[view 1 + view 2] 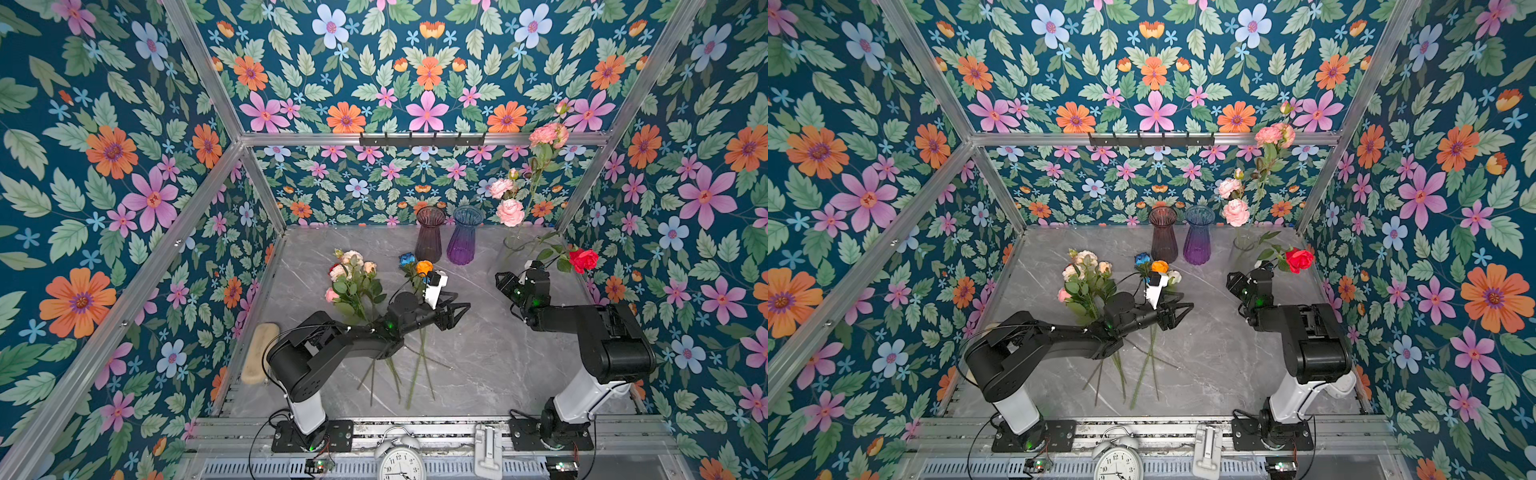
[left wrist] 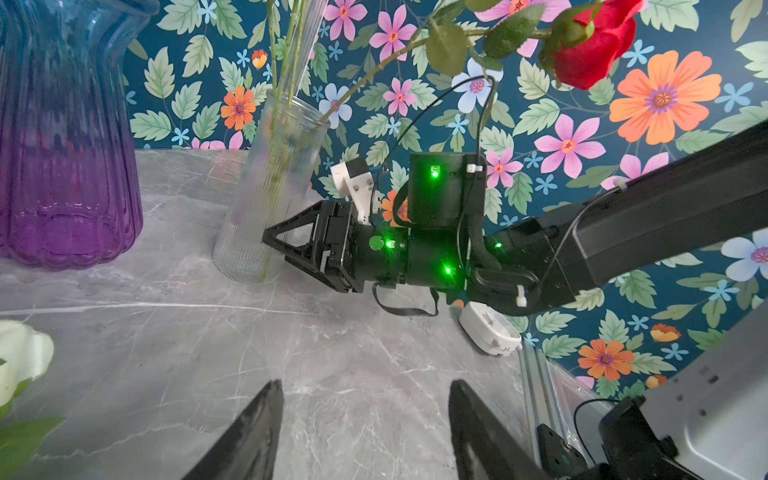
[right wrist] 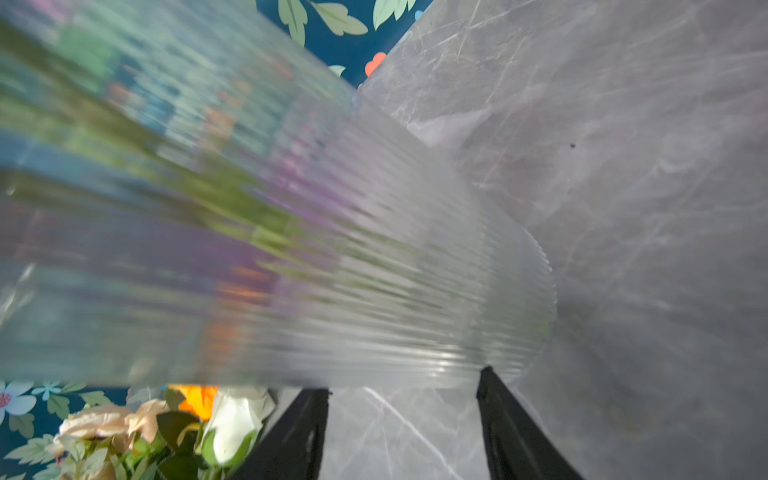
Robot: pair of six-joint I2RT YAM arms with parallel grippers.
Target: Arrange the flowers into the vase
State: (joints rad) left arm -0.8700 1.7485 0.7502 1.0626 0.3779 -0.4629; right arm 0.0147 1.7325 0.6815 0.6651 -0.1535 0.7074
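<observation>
Grey marble tabletop (image 1: 478, 365) inside floral-papered walls forms the work area. Task status, judged: partly complete. The clear ribbed vase (image 1: 513, 249) stands at the far right and holds the pink blooms (image 1: 510, 212), upright, and the red rose (image 1: 584, 259), which leans out to the right. The loose flowers lie flat at left centre: a peach bunch (image 1: 353, 266), a blue rose (image 1: 407, 259), an orange rose (image 1: 424, 267) and a white rose (image 1: 1174, 276), with stems (image 1: 419, 365) running toward the near edge. Two tinted vases (image 1: 430, 232) stand empty at far centre. The right gripper (image 2: 277, 251) sits low beside the base of the clear ribbed vase with its jaws spread and nothing between them; contact with the glass cannot be confirmed. The left gripper (image 1: 458, 316) hovers above the table with jaws parted and empty, just right of the rose stems and pointing away from them. The next move probably calls for turning the left gripper back over one stem, lowering, closing on it, then carrying it right to the vase mouth.
</observation>
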